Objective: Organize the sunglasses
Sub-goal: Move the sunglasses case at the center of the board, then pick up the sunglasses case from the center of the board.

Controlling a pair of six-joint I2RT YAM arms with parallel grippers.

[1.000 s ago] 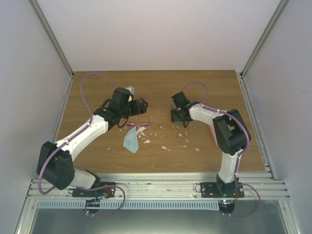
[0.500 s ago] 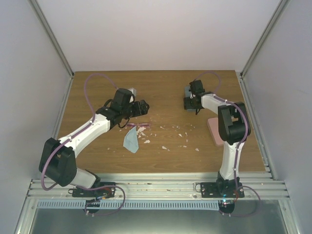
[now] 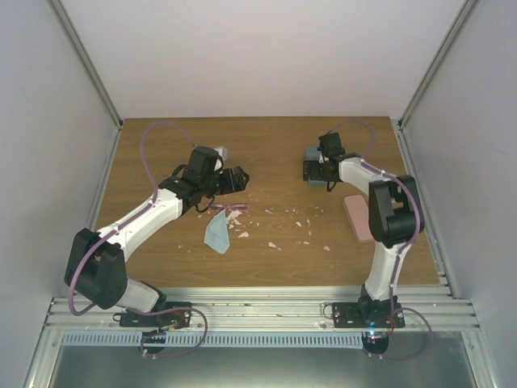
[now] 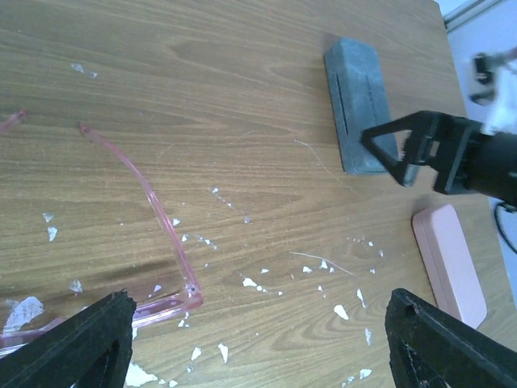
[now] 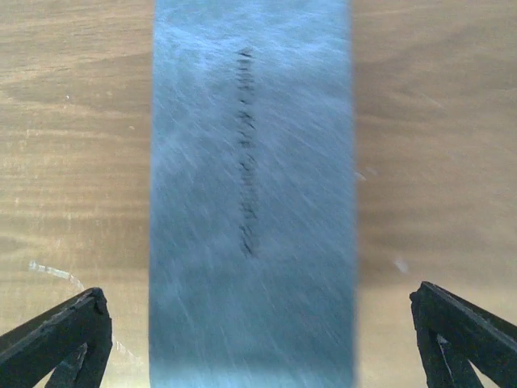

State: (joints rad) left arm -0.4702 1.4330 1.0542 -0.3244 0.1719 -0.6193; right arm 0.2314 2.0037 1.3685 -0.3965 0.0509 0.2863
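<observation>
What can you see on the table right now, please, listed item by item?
pink sunglasses: one pair, translucent pink, on the table by the left end effector
cloth: one, light blue, just nearer than the sunglasses
blue-grey case: one, blue-grey, far right of the table
pink case: one, pink, right side by the right arm
flakes: many, white, scattered mid-table
table: one, brown wood
left end effector: one, black, open, empty
right end effector: one, black, open, straddling the blue-grey case
</observation>
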